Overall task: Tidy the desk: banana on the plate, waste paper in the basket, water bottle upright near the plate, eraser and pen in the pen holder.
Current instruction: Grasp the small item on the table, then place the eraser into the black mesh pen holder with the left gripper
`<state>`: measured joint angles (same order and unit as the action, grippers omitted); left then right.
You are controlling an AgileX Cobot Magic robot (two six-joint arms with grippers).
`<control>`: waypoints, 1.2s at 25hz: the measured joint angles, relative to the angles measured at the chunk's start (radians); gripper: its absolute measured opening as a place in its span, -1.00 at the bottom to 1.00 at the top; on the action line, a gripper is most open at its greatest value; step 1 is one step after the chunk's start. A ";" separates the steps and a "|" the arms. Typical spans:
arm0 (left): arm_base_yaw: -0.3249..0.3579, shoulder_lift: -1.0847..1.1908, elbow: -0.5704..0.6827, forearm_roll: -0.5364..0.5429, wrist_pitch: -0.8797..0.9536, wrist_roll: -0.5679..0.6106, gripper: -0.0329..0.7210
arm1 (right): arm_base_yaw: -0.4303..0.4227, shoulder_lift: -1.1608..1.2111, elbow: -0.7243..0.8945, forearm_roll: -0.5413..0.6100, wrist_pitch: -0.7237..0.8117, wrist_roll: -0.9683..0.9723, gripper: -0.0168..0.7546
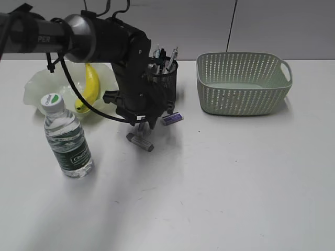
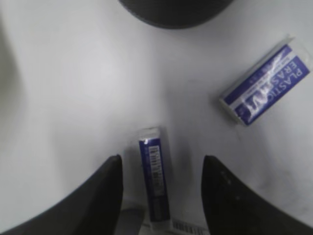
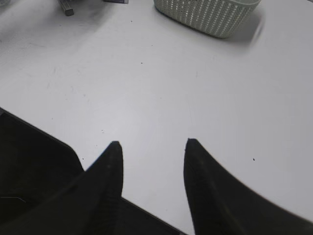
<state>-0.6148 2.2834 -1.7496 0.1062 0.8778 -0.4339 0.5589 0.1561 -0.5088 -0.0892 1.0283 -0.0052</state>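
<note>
My left gripper (image 1: 142, 125) (image 2: 161, 159) points down at the desk (image 1: 220, 178), open, its fingers on either side of a blue-and-white eraser (image 2: 154, 181) (image 1: 140, 141) that rests on its narrow edge. A second eraser (image 2: 264, 85) (image 1: 172, 118) lies to its right, by the black mesh pen holder (image 1: 165, 78), which holds several pens. The banana (image 1: 91, 83) lies on the pale-green plate (image 1: 36, 89). The water bottle (image 1: 65, 138) stands upright in front of the plate. The waste paper is not in view. My right gripper (image 3: 151, 147) is open and empty above bare desk.
The sage-green basket (image 1: 243, 81) (image 3: 210, 14) stands at the back right; its inside is mostly hidden. My left arm reaches in from the upper left, over the plate. The pen holder's base (image 2: 171, 10) shows at the top of the left wrist view.
</note>
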 joint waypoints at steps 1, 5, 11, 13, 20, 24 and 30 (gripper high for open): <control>0.000 0.006 -0.001 0.001 0.001 0.000 0.08 | 0.000 0.000 0.000 0.000 0.000 0.000 -0.08; 0.000 0.028 -0.002 0.001 0.002 0.003 -0.11 | 0.000 0.000 0.000 0.000 0.000 0.000 -0.08; 0.000 0.030 -0.002 0.006 -0.003 0.032 -0.67 | 0.000 0.000 0.000 0.000 0.000 0.000 -0.08; 0.000 0.030 -0.003 0.006 0.000 0.045 -0.70 | 0.000 0.000 0.000 0.000 0.000 0.000 -0.08; 0.000 0.014 -0.003 0.002 0.036 0.054 -0.70 | 0.000 0.000 0.000 0.000 0.000 0.000 -0.08; 0.000 -0.046 -0.003 -0.006 0.049 0.055 -0.70 | 0.000 0.000 0.000 0.000 0.001 -0.001 -0.08; -0.010 -0.143 -0.003 -0.075 0.091 0.055 -0.70 | 0.000 0.000 0.000 0.000 0.001 -0.001 -0.08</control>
<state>-0.6243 2.1405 -1.7528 0.0309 0.9691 -0.3785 0.5589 0.1561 -0.5088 -0.0892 1.0295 -0.0062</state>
